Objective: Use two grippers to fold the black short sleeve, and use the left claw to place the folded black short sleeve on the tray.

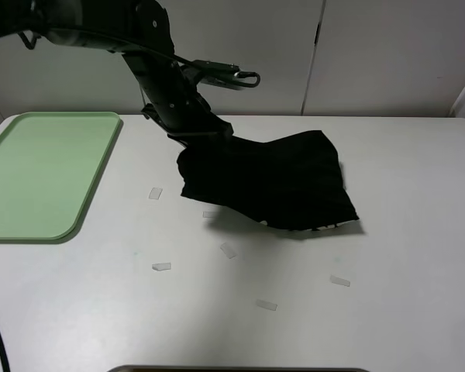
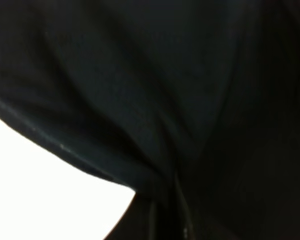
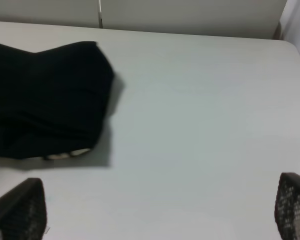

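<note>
The black short sleeve [image 1: 279, 182], one folded bundle, is raised at its left end by the left claw [image 1: 204, 141], clamped shut on the cloth; its right end rests on the table [image 1: 418, 232]; one tray [image 1: 39, 174] lies apart at the left. The right gripper [image 3: 155, 212] stands wide open, holding nothing; six small tape strips [image 1: 161, 266] dot the table.

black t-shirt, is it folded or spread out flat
Folded: the black soft cotton T-shirt is a compact layered bundle, one end lifted by the left hand.
</note>
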You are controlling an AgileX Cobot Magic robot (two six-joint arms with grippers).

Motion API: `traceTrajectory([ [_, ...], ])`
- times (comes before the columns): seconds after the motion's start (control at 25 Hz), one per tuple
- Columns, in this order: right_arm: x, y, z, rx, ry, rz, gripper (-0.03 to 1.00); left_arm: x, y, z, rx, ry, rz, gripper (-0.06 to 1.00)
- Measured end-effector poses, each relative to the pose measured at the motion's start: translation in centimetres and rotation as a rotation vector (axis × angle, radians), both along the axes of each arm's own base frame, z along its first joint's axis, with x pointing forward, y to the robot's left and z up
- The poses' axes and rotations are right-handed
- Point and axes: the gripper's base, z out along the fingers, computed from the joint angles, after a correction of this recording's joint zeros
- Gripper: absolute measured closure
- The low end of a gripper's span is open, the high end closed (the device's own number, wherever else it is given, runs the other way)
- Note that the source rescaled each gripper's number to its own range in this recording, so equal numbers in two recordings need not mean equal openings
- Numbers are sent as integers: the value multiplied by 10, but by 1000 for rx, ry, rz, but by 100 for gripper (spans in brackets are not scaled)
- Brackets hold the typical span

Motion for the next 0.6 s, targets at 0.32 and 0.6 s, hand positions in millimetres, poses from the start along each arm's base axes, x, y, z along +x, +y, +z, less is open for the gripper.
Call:
traceTrajectory([
  [0.32, 0, 0, 0, 0, 0, 0, -3, -10, 43, 52, 168, -30, -53, 94],
  [0.6, 0, 0, 0, 0, 0, 0, -3, -21, 57, 74, 204, -16, -80, 94],
])
